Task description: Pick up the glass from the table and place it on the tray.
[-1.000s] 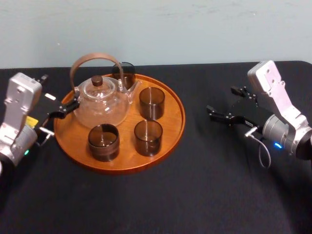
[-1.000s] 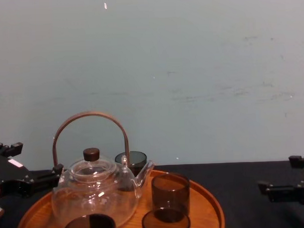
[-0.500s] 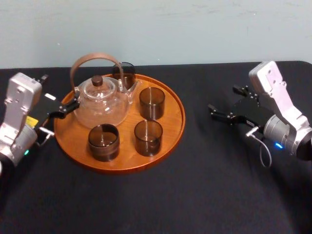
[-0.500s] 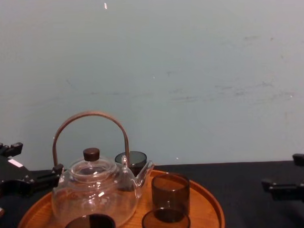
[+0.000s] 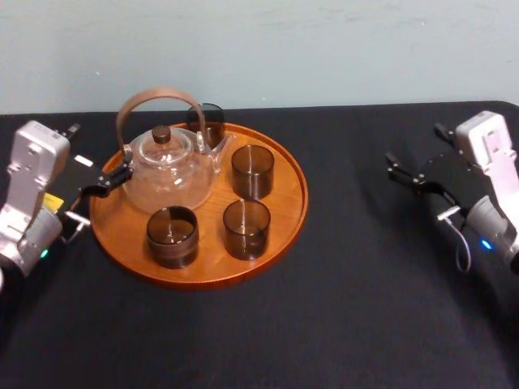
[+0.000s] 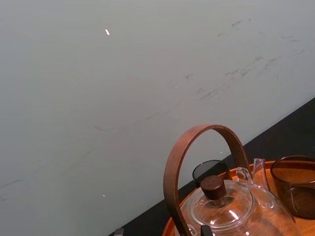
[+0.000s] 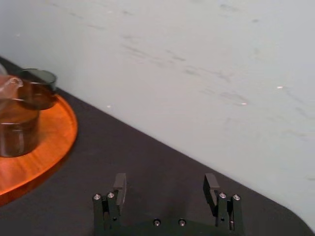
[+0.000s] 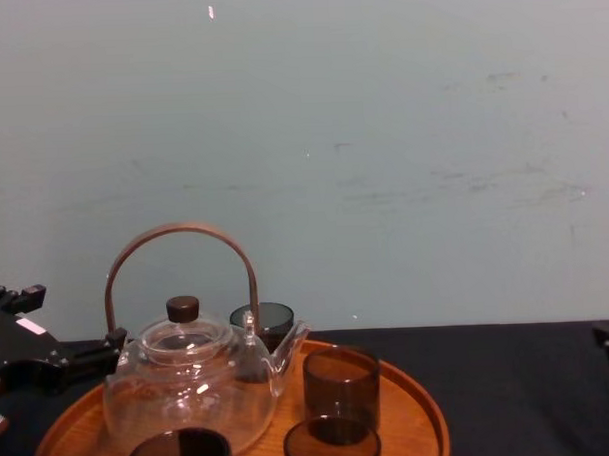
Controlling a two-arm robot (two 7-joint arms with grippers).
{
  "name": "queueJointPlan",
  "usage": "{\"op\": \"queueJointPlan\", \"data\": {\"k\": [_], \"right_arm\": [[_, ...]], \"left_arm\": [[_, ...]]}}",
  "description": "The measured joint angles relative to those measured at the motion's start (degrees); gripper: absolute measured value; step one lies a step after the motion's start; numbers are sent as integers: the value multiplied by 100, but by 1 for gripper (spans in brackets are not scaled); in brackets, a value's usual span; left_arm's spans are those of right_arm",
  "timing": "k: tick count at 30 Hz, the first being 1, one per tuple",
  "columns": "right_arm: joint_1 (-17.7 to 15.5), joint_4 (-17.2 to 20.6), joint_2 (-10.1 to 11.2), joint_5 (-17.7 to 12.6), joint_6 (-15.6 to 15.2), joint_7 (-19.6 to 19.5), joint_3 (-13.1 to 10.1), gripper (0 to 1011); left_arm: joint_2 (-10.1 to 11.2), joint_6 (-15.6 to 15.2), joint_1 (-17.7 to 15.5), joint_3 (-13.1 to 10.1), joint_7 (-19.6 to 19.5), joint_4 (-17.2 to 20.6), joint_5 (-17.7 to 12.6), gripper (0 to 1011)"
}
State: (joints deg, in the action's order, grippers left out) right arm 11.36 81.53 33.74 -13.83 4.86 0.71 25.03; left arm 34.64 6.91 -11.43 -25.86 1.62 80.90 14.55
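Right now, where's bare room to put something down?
Free: table cloth between the tray and the right gripper, plus the strip in front of the tray. Crowded: the tray, with teapot and four glasses, and its left rim beside the left gripper.

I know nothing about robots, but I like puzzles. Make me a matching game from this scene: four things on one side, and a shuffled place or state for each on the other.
Things
1. clear glass teapot with a curved brown handle
2. large round orange-brown wooden tray
3. right pincer
4. left pincer

Places or states
A. open, at the right side of the black cloth table, well away from the tray
B. lying on the table, carrying dark glasses
C. beside the tray's left rim
D. standing on the tray's left rear part

Pairs: 1-D, 2-B, 3-A, 4-C
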Motion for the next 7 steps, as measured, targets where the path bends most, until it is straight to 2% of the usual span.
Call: {"op": "queueJointPlan", "data": {"k": [7], "right_arm": [[6,-60,85,-66,189,-218,81,1002]], "left_arm": [[0,0,0,0,0,0,0,1009]]}}
